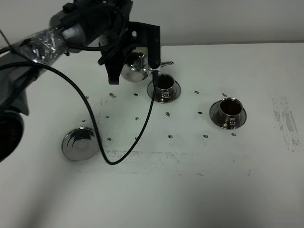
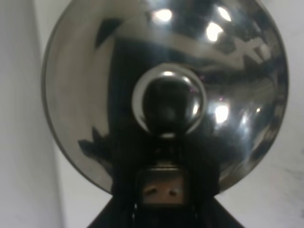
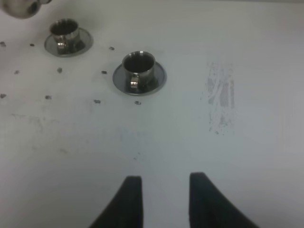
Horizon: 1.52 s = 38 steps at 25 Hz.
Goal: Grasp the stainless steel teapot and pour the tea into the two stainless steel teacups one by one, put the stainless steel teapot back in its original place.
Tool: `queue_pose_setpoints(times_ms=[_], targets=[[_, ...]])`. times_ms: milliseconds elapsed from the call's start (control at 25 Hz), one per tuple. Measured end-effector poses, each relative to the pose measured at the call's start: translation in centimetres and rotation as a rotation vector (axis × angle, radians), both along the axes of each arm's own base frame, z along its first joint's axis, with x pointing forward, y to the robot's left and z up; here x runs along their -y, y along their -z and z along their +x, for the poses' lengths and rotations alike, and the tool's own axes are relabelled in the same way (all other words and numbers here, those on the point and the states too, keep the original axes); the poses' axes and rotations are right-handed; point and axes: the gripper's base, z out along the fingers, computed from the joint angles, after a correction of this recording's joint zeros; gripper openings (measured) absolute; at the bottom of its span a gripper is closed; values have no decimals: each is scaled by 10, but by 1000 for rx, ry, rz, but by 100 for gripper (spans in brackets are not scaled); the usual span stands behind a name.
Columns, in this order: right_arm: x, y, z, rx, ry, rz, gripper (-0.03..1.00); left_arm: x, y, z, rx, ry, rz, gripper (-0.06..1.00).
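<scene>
My left gripper (image 1: 134,59) is shut on the stainless steel teapot (image 1: 135,68) and holds it above the table at the back. Its spout (image 1: 166,62) points at the left teacup (image 1: 164,88). The left wrist view shows the teapot's domed lid (image 2: 95,95) and knob (image 2: 168,102) close up. The left teacup is dark inside. The right teacup (image 1: 228,112) holds reddish-brown tea. Both cups also show in the right wrist view (image 3: 64,31) (image 3: 138,66). The round steel disc (image 1: 78,143) lies bare at the front left. My right gripper (image 3: 164,202) is open and empty, well short of the cups.
A black cable (image 1: 97,137) hangs from the left arm and loops across the table next to the disc. Small dark spots (image 1: 170,136) dot the white table (image 1: 190,190) around the cups. A scuffed patch (image 1: 285,121) marks the right side.
</scene>
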Motion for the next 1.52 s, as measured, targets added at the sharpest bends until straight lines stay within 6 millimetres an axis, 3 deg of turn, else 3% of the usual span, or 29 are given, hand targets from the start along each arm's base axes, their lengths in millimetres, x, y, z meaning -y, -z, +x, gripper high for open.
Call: queue_pose_setpoints(times_ms=[160, 400, 880, 1120, 1520], targets=[[0, 0, 0, 0, 0, 0, 23, -19, -1, -24, -76, -67, -67, 20], [0, 0, 0, 0, 0, 0, 23, -22, 7, -46, -141, -139, -232, 20], [0, 0, 0, 0, 0, 0, 23, -36, 48, -54, -186, -355, -401, 20], [0, 0, 0, 0, 0, 0, 23, -43, 56, -50, -145, -467, -472, 20], [0, 0, 0, 0, 0, 0, 23, -41, 76, -49, -188, -508, -482, 20]])
